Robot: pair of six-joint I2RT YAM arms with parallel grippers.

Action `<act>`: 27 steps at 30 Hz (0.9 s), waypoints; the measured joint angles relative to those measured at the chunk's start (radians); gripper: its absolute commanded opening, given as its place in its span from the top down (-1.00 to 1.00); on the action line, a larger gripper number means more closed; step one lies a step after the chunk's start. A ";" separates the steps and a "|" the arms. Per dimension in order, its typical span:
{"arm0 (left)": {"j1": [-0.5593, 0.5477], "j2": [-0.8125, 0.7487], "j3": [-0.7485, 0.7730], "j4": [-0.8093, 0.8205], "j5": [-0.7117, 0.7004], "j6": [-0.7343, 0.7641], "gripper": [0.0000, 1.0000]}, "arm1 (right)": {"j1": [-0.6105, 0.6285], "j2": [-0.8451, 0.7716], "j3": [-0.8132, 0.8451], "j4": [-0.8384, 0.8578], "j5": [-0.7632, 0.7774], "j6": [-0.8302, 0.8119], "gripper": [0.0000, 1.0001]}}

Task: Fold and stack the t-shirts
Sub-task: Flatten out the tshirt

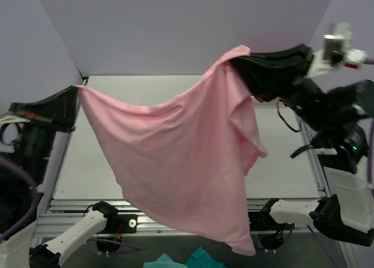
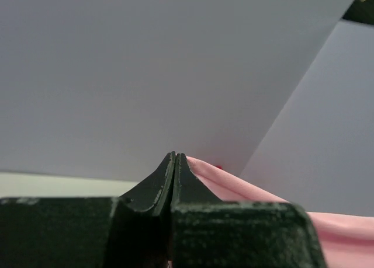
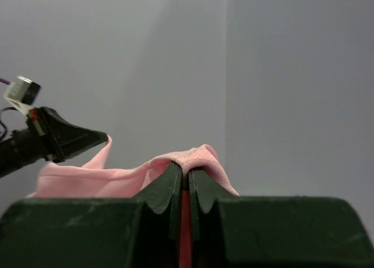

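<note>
The light pink t-shirt (image 1: pixel 181 157) hangs spread in the air above the table, held between both grippers. My left gripper (image 1: pixel 75 90) is shut on its left corner at the far left; in the left wrist view the gripper (image 2: pixel 175 156) is closed with pink cloth (image 2: pixel 245 192) trailing to the right. My right gripper (image 1: pixel 234 59) is shut on the shirt's upper right corner, held high at the back right; in the right wrist view the gripper (image 3: pixel 187 169) pinches a fold of pink cloth (image 3: pixel 201 157). The shirt's lower tip hangs past the table's near edge. The crimson red t-shirt is mostly hidden, with only a small bit in view.
The grey table (image 1: pixel 87 174) lies below the shirt, with its metal rail (image 1: pixel 70 212) at the near edge. Teal cloth (image 1: pixel 187 261) shows at the bottom edge. Purple-grey walls (image 1: pixel 175 28) close the back and sides.
</note>
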 measured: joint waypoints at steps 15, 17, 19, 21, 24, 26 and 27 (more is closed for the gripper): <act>0.354 0.919 -0.393 0.238 -0.087 -0.123 0.95 | -0.403 1.163 -0.166 0.115 0.074 0.175 -0.96; 0.396 1.137 -0.262 0.214 -0.079 -0.140 0.72 | -0.439 1.342 0.031 0.151 0.011 0.200 -1.00; 0.428 1.337 -0.086 0.151 -0.056 -0.155 -0.27 | -0.468 1.431 0.263 0.102 0.035 0.218 -1.00; 0.451 1.453 0.020 0.137 -0.039 -0.165 -0.88 | -0.491 1.458 0.370 0.084 0.036 0.234 -1.00; 0.472 1.447 0.024 0.101 -0.045 -0.177 -0.88 | -0.527 1.414 0.329 0.082 0.050 0.240 -1.00; 0.477 1.403 0.025 0.102 -0.053 -0.171 -0.88 | -0.541 1.344 0.215 0.089 0.070 0.241 -1.00; 0.476 1.372 0.025 0.101 -0.056 -0.169 -0.88 | -0.543 1.308 0.158 0.085 0.078 0.241 -1.00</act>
